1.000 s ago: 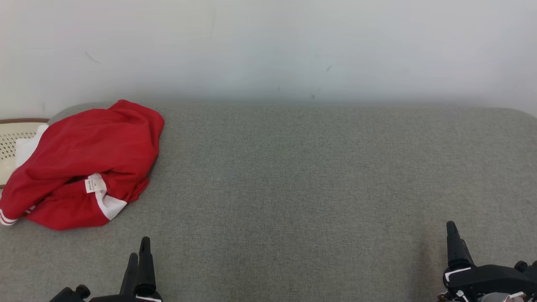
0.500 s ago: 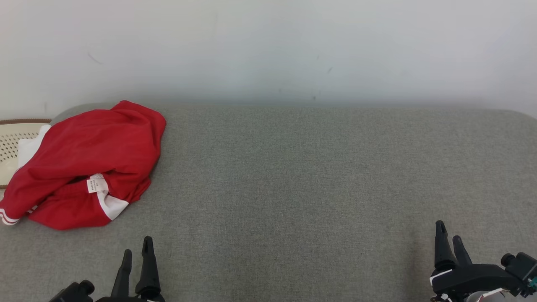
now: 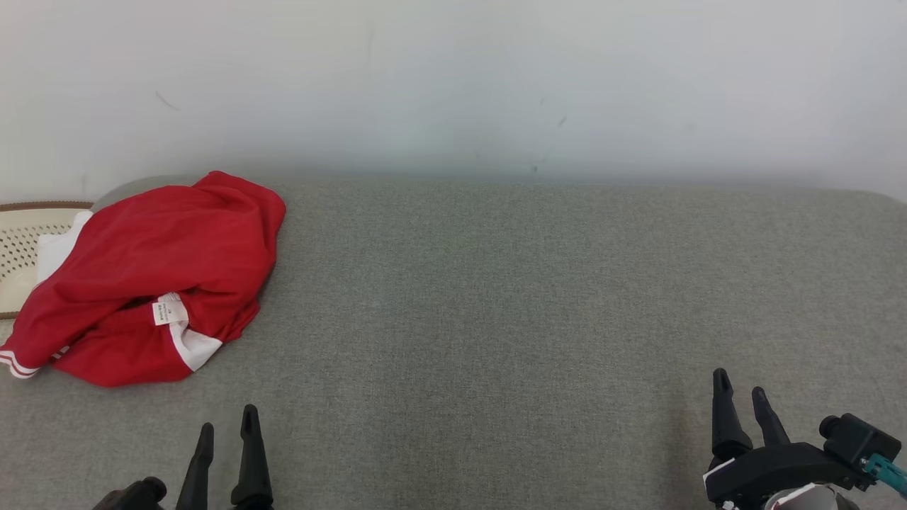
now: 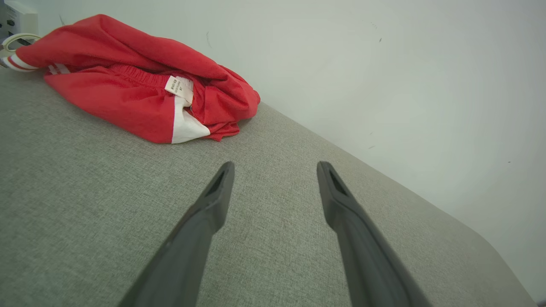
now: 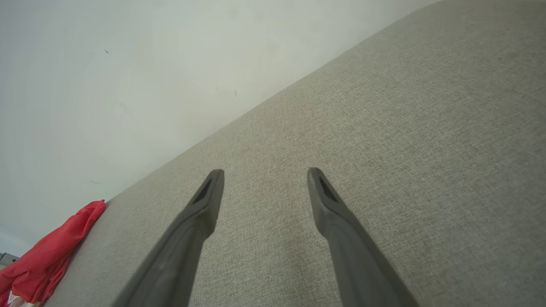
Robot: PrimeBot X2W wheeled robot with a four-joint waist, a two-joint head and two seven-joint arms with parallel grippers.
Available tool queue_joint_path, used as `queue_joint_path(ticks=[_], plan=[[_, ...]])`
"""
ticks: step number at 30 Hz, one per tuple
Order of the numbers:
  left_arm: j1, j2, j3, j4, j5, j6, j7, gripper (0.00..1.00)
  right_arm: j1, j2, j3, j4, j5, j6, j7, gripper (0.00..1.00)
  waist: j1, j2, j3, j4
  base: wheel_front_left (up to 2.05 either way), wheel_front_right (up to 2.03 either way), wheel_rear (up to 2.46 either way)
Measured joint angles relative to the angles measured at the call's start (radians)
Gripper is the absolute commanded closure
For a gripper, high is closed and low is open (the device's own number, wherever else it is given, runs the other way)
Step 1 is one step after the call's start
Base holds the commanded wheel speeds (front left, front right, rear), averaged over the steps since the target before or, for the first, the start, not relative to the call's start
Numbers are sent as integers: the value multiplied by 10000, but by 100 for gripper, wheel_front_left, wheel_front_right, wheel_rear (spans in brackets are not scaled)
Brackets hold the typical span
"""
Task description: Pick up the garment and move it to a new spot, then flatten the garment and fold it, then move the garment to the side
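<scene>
Grey cloth covers the worktop (image 3: 496,319), which runs up to a plain pale wall (image 3: 453,85). The garment (image 3: 149,276), red with white trim, lies crumpled at the far left end, its outer edge against a pale basket (image 3: 18,241).

Both sets of fingers stand open and empty, low at the near edge. From the left fingers (image 3: 249,453) the garment lies ahead and a little to the left, near but not touching. From the right fingers (image 3: 724,418) it is well apart, across the bare worktop. The left arm is plainly the nearer, so the pick-up likely falls to it.

The heap's long axis runs on a slant, from a striped hem at the near left to a rounded bulge at the far right by the wall. Its waistband opening, marked by a white label (image 3: 170,312), faces the near side, towards the left fingers.
</scene>
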Motion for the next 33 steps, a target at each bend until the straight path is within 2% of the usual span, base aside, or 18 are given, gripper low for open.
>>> queue_joint_path(ticks=[16, 21, 33], plan=[[211, 117, 309, -343, 1747, 318, -232, 0, 221, 0, 546, -453, -1732, 0, -355, 0, 0, 0, -88, 74, 0, 0, 0], [326, 332, 127, -362, 2383, 184, -305, 0, 391, 4, 740, -545, -2174, 0, -403, 0, 0, 0, -137, 139, 0, 0, 0], [351, 395, -8, -606, 3361, 272, -449, 0, 579, 4, 1118, -886, -3242, 0, -543, 0, 0, 0, -218, 186, 0, 0, 0]])
